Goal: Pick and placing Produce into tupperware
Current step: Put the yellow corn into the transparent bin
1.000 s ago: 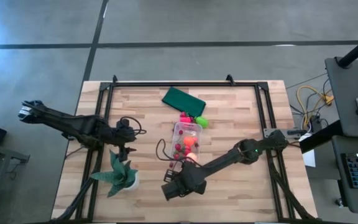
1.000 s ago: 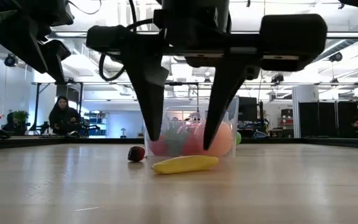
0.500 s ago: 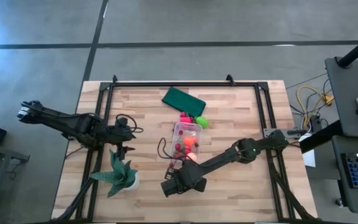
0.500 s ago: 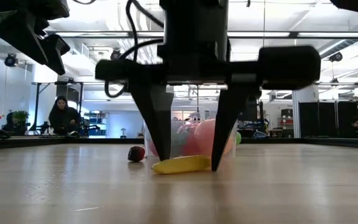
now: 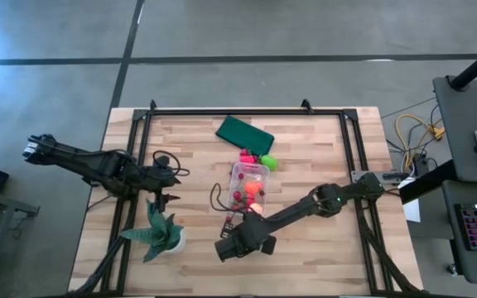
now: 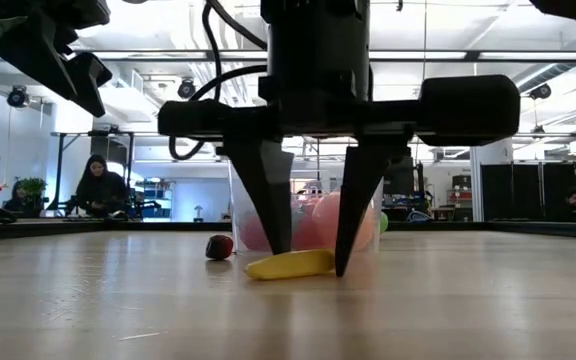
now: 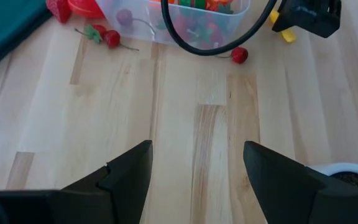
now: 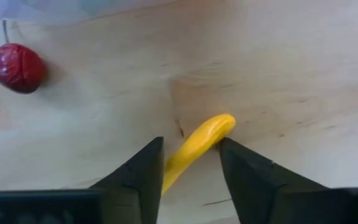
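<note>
The clear tupperware [image 5: 249, 185] stands mid-table and holds several pieces of produce. A yellow-orange stick [image 8: 199, 144] lies on the table in front of it, with a dark red berry [image 8: 17, 67] beside it. My right gripper [image 6: 311, 260] is open, pointing down, with a fingertip on each side of the stick at table height. A lime-green piece [image 5: 268, 161] and a pink piece [image 5: 245, 156] lie on the tupperware's far side. My left gripper [image 5: 166, 192] is open and empty above the table's left part. My right gripper comes from above, pointing down, with its fingers [image 8: 143, 177] lying across the yellow stick's near half [image 8: 178, 163]. The stick lies flat on the table between them. I cannot tell whether either finger touches it.
A flat dark green rectangle [image 5: 244, 135] lies at the far middle. A spiky green potted plant [image 5: 160, 233] stands near the left front, close under my left gripper. A black cable [image 7: 197, 43] loops beside the tupperware. A black frame [image 5: 238, 112] edges the table.
My right gripper has gone down over the yellow stick until its fingertips reach the table. Its fingers have drawn closer together around the stick. The stick and the red berry have stayed where they were.
</note>
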Motion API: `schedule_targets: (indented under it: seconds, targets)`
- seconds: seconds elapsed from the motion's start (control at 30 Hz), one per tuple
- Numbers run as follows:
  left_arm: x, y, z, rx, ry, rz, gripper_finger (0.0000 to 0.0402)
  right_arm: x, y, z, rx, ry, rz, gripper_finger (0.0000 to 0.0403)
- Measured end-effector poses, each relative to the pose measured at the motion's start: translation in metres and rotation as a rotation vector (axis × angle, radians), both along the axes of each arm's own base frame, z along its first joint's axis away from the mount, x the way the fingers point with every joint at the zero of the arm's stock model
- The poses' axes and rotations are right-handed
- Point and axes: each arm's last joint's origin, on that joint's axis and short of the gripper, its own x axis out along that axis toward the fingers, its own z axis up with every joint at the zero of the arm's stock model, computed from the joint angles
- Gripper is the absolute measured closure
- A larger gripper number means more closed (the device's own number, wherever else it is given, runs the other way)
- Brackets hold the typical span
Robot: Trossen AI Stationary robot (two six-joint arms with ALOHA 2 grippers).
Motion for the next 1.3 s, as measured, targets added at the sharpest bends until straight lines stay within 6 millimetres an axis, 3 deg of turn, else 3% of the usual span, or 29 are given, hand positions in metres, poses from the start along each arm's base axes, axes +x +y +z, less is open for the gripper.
schedule_targets:
  seconds: [0.43, 0.93, 1.13, 1.3]
  targets:
    - [0.000, 0.000, 0.000, 0.016, -0.001, -0.019, 0.0164, -0.001, 0.004, 0.001, 0.014, 0.004, 0.053, 0.0334]
    - [0.003, -0.001, -0.001, 0.019, 0.006, -0.020, 0.0164, -0.006, 0.026, 0.025, -0.013, -0.076, 0.091, 0.0388]
    - [0.002, -0.001, -0.001, 0.017, 0.003, -0.018, 0.0164, -0.010, 0.024, 0.024, -0.034, -0.031, 0.091, 0.0381]
    - [0.002, -0.001, -0.001, 0.017, 0.004, -0.017, 0.0164, -0.010, 0.020, 0.024, -0.090, -0.039, 0.099, 0.0333]
